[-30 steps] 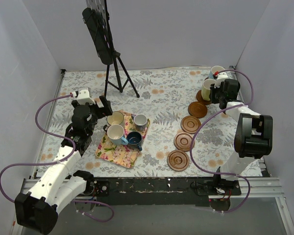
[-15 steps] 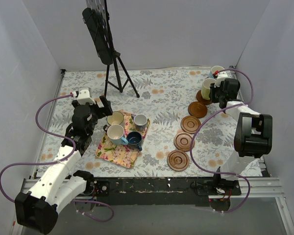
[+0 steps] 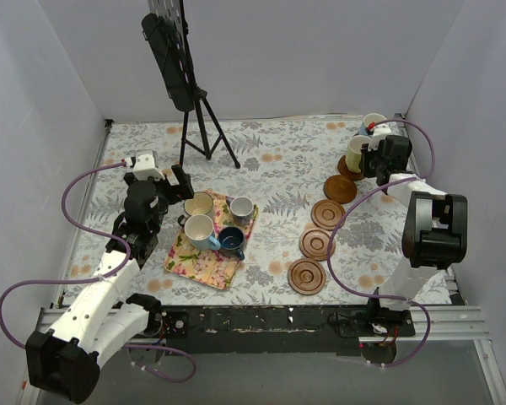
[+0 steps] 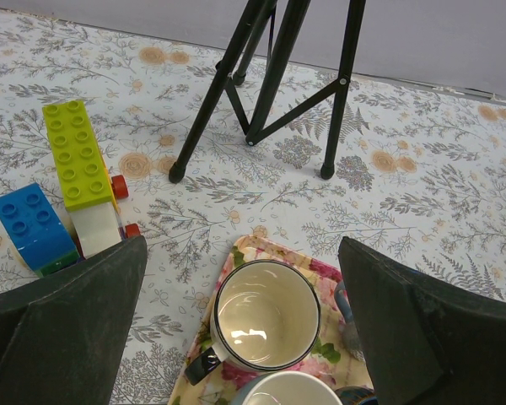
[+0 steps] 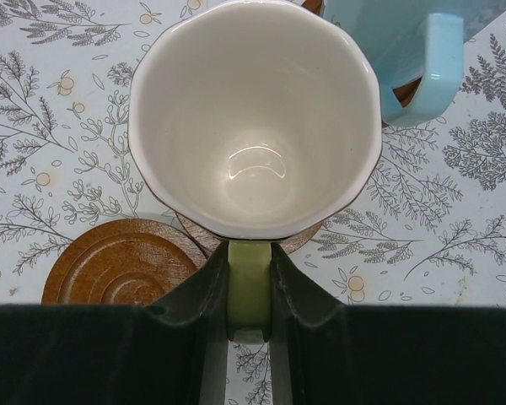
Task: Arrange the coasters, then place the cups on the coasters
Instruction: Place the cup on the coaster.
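The top camera is overlooking the whole surface [image 3: 278, 160]. Wrist cameras are peering closely beyond the left hand [image 4: 240, 287] and right hand [image 5: 250, 295] at different cups [image 4: 266, 316].

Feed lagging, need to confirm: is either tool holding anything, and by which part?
The right tool grips the yellow-green cup by its handle; the left tool is open, empty.

Tripod legs [image 4: 274, 84], toy blocks [image 4: 76, 164] and cups [image 4: 266, 316] on the tray [image 4: 240, 251] ring open cloth [image 4: 194, 211].

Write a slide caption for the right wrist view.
Right claw pinches the handle of a yellow-green cup, a bare brown coaster beside it, a light blue cup beyond.
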{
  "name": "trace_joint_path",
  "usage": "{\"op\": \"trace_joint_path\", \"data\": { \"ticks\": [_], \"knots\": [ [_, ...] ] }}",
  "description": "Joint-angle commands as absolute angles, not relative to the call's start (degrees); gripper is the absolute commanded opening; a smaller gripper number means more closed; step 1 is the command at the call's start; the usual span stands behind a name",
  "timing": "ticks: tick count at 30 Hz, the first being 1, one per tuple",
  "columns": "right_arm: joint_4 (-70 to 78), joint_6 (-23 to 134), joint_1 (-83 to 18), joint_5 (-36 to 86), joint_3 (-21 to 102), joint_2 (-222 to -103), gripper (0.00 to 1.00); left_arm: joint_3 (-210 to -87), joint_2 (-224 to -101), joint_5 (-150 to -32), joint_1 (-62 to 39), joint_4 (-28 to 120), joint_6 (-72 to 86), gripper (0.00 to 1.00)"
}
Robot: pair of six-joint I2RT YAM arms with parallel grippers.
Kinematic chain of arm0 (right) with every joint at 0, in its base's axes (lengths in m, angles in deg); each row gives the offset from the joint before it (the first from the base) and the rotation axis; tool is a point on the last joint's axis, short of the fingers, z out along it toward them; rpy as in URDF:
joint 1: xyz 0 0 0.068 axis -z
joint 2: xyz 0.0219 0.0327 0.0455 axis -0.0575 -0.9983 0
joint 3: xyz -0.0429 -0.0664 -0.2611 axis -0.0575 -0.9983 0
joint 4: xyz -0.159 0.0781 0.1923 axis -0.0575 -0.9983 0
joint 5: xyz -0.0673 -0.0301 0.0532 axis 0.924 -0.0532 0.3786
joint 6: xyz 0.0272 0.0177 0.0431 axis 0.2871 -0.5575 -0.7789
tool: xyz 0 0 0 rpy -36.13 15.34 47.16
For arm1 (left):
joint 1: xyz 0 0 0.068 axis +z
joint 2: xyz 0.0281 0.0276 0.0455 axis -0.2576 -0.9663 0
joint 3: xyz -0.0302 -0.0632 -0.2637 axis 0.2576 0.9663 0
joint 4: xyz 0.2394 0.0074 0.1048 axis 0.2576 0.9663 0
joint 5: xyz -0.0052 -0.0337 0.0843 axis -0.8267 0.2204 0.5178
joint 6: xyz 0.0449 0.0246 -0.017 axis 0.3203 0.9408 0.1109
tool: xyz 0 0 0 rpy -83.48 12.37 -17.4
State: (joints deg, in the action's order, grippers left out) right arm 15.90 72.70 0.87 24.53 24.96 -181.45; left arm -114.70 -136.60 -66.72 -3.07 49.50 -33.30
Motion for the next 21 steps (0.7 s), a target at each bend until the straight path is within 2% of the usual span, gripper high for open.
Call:
{"op": "trace_joint_path", "data": {
  "ticks": [1,19,21],
  "knots": [
    [23.6,72.5,1.3,23.5,28.9,-180.7,0.01,-115.1,-136.5,-66.7,-2.9,49.5,-32.6,0.98],
    [22.9,72.2,1.3,25.0,28.0,-180.7,0.02,-115.3,-136.6,-67.1,-2.8,49.4,-32.6,0.98],
    [22.7,72.3,1.2,25.3,28.0,-180.7,0.09,-115.3,-136.7,-67.1,-2.9,49.4,-32.6,0.98]
  ]
}}
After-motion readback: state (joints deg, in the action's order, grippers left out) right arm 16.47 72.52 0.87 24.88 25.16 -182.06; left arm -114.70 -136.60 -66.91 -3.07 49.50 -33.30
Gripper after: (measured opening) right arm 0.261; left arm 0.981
